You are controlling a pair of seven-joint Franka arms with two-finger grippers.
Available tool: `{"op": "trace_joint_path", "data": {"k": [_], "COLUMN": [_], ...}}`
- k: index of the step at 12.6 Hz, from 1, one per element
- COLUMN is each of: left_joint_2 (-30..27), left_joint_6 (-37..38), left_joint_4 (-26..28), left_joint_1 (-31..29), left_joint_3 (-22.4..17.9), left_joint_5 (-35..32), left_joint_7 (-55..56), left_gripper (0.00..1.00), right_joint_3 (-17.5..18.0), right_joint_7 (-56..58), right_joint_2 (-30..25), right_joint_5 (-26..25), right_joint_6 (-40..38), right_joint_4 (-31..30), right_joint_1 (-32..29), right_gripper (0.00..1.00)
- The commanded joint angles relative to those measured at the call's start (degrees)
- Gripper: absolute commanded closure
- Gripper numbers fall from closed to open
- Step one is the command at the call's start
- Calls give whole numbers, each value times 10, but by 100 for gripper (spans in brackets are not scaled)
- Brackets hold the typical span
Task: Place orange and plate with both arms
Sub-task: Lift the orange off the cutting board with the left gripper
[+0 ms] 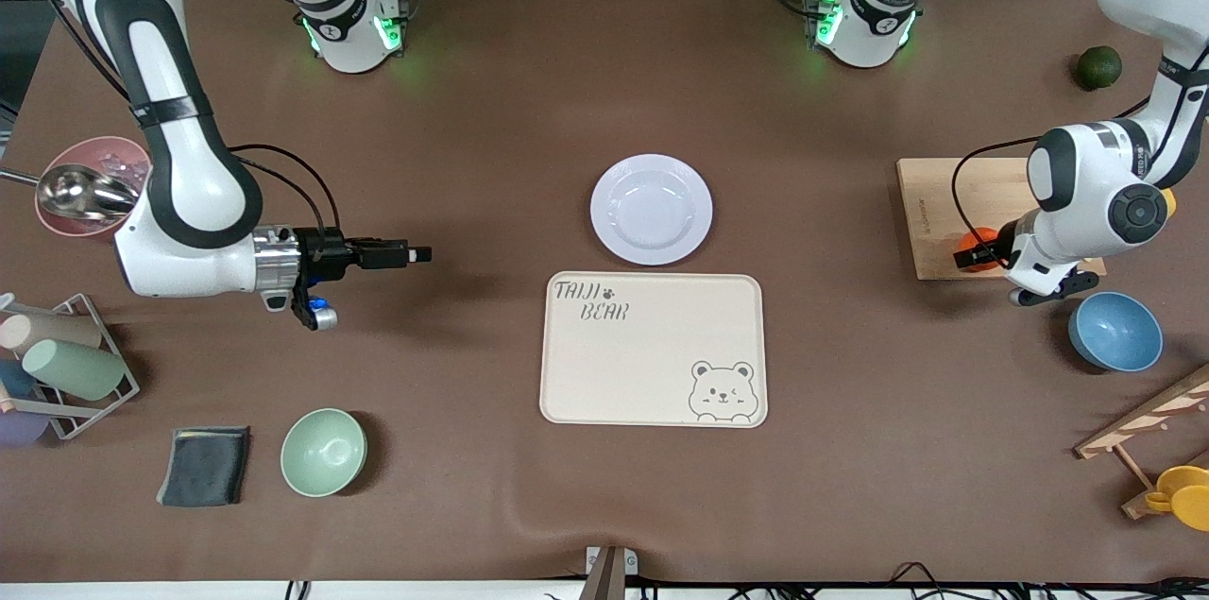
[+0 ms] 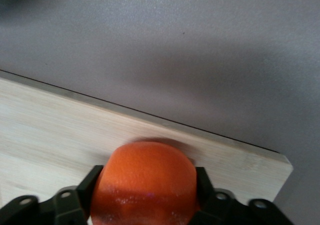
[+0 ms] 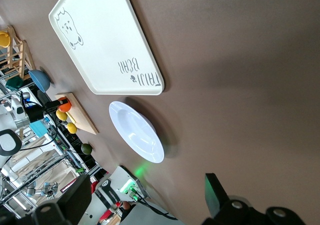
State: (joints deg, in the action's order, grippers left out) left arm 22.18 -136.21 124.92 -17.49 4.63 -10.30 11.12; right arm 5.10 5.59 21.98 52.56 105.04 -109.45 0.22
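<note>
You have bare brown table around the round glossy white plate [image 1: 651,209], just above the cream tray [image 1: 653,350]; your left gripper [image 1: 971,255] clamps the small red-orange orange [image 2: 145,182] at the wooden board's [image 1: 930,203] edge, while your right gripper [image 1: 416,253] waits spread apart

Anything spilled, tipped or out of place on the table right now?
Nothing stands out. The plate sits flat and empty beside the tray. The left gripper is shut on the orange on the cutting board; the right gripper waits open over bare table.
</note>
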Motion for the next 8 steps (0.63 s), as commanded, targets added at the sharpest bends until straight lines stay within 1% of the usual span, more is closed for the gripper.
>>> {"op": "trace_joint_path", "data": {"k": [1, 2, 4, 7, 8], "left_joint_2": [-16, -30, -57, -73, -77], "left_joint_6": [-3, -2, 0, 0, 0], "left_joint_4": [1, 1, -3, -20, -23], "left_joint_1": [-3, -1, -2, -2, -2], "left_joint_3": [7, 9, 36, 90, 113], "left_joint_5": [-17, -17, -17, -17, -17], "left_joint_7": [16, 19, 24, 25, 31], "left_gripper": [96, 96, 96, 96, 96], "right_joint_3": [1, 1, 1, 1, 1], "right_joint_7": [11, 11, 11, 13, 17], "right_joint_2": [-9, -8, -8, -8, -8], "right_joint_5": [14, 14, 14, 14, 14], "right_joint_6": [7, 7, 10, 15, 31], "right_joint_4": [-13, -13, -14, -15, -23], "right_joint_1": [0, 0, 1, 8, 13], "right_gripper": [0, 0, 0, 0, 0]}}
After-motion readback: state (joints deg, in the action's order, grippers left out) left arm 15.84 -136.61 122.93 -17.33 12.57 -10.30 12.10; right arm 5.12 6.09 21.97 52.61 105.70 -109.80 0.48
